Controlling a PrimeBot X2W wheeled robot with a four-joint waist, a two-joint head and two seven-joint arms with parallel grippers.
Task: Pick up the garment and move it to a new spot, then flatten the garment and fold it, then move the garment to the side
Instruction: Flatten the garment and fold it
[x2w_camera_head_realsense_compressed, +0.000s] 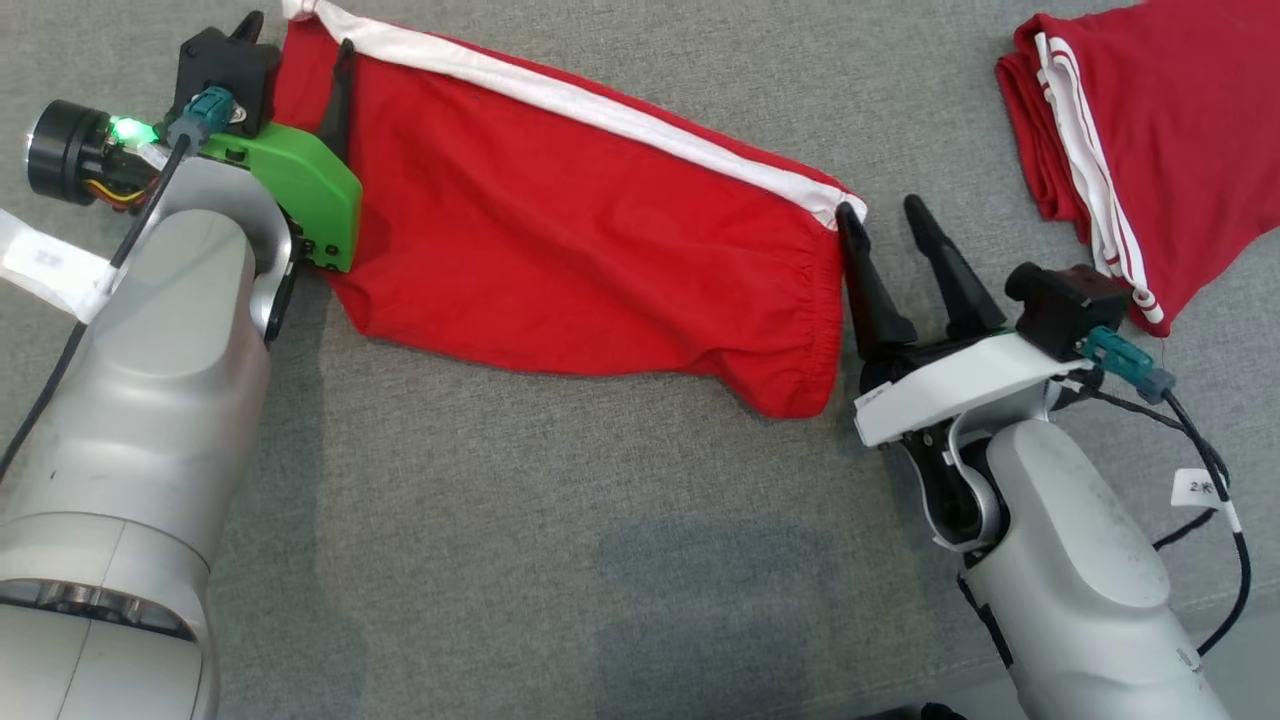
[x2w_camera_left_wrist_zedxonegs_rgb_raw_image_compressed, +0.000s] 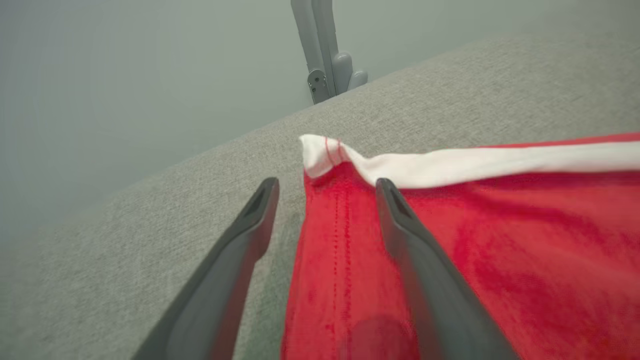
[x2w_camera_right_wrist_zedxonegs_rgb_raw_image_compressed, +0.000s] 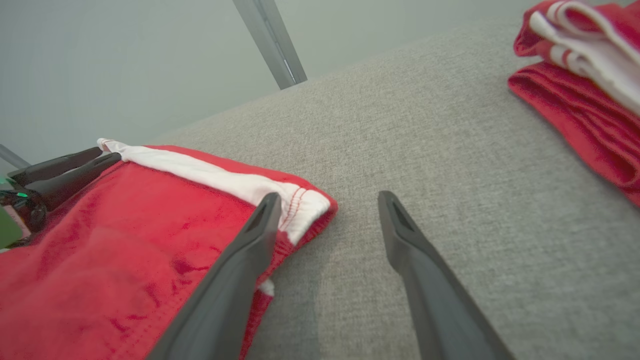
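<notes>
Right hand: open, empty, one finger at the garment's right corner. Left hand: open, empty, astride its left edge. Garment: spread on desk between the hands. Risk: a finger pulling away may snag the cloth and rumple it. Folded pile: far right. Containers: none.

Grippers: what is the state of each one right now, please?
Left gripper: open, holding nothing, astride the edge of the red garment.
Right gripper: open, holding nothing, at the red garment's other end.
</notes>
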